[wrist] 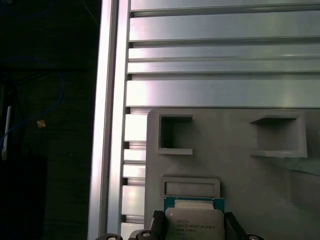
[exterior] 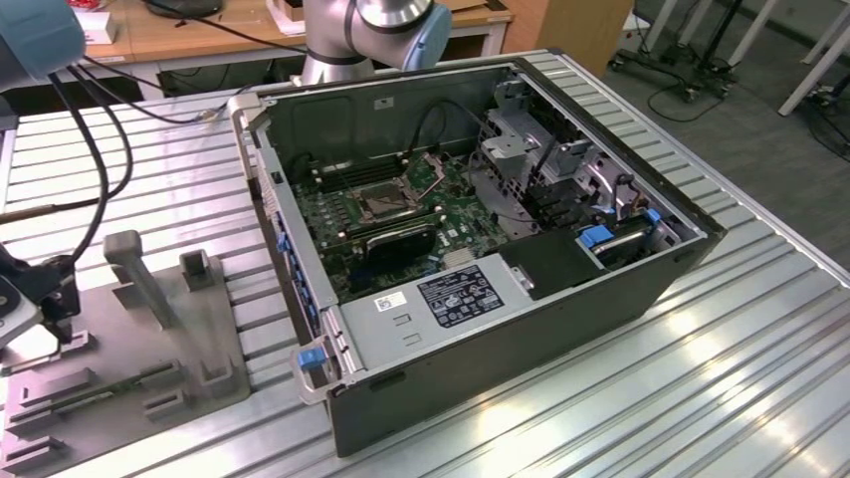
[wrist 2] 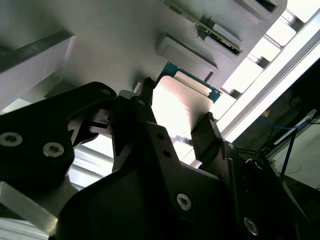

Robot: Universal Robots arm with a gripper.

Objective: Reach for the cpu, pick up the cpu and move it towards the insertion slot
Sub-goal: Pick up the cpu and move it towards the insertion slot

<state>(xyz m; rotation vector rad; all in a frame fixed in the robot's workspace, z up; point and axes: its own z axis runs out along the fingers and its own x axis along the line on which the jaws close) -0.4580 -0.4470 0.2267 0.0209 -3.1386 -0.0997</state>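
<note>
The cpu (wrist: pixel 194 223), a thin square chip with a pale metal face and a green rim, sits between the two black fingers of my gripper (wrist: pixel 194 227). In the second wrist view the cpu (wrist 2: pixel 182 102) glares brightly, and the fingers press its two opposite edges, so my gripper (wrist 2: pixel 177 112) is shut on it. It hangs just over the grey plastic tray (wrist: pixel 235 170). In the exterior view my gripper (exterior: pixel 56 324) is at the far left, over the tray (exterior: pixel 133 373). The insertion slot (exterior: pixel 378 204), a silvery square frame with a dark centre, lies on the board inside the open computer case (exterior: pixel 531 329).
The tray has square recesses (wrist: pixel 175 134) and upright grey posts (exterior: pixel 133 269). Black cables (exterior: pixel 80 129) hang from the arm above the ribbed aluminium table (exterior: pixel 743 378). The table's edge (wrist: pixel 107 120) runs close beside the tray. Drive cages and brackets (exterior: pixel 558 169) stand in the case beside the board.
</note>
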